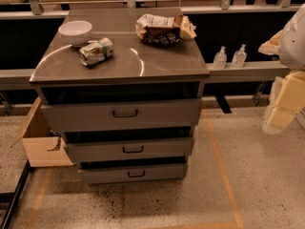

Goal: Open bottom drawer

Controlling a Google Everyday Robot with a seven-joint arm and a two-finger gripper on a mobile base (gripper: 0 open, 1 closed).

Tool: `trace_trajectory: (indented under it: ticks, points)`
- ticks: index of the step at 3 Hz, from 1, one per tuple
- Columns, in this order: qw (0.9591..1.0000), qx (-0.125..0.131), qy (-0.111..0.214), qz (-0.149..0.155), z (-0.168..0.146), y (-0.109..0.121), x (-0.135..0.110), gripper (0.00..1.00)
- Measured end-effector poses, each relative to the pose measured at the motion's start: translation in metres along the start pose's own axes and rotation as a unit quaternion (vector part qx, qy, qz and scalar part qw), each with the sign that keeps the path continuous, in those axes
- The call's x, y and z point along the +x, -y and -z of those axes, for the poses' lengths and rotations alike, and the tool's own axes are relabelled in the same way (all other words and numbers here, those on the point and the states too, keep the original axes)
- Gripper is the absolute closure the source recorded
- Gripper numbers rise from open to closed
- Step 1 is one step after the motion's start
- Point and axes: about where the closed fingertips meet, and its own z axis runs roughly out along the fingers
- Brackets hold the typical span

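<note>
Here's the cabinet, dead centre of the frame, and the bottom drawer (157, 172) sits lowest of the three fronts, just above the floor in the lower middle. Its handle (136, 174) is a small dark loop at mid-panel, lying flat, left to right, the same way the front runs.

The claw (279, 116) hangs at the far right edge, a pale blocky shape partly cut off by the frame. I cannot tell how wide it stands, and nothing appears to be in it.

So the drawer lies well to the left of the claw and lower in the frame, with open floor between them. To my eye the pull would run toward the bottom of the frame.

Up on the counter (157, 58): a bowl (75, 31), a crushed can (96, 51) and a chip bag (164, 30), all out of the way.

Dark gaps sit above each front; whether the bottom drawer is fully shut is hard to judge.
</note>
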Motion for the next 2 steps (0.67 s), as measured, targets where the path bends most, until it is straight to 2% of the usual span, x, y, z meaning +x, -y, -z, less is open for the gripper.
trace_trajectory:
  ticks: [1, 2]
  points:
    - [1.0000, 0.005, 0.005, -0.002, 0.000, 0.001, -0.001, 0.00]
    - [0.9997, 0.019, 0.015, 0.001, -0.016, 0.004, -0.001, 0.00]
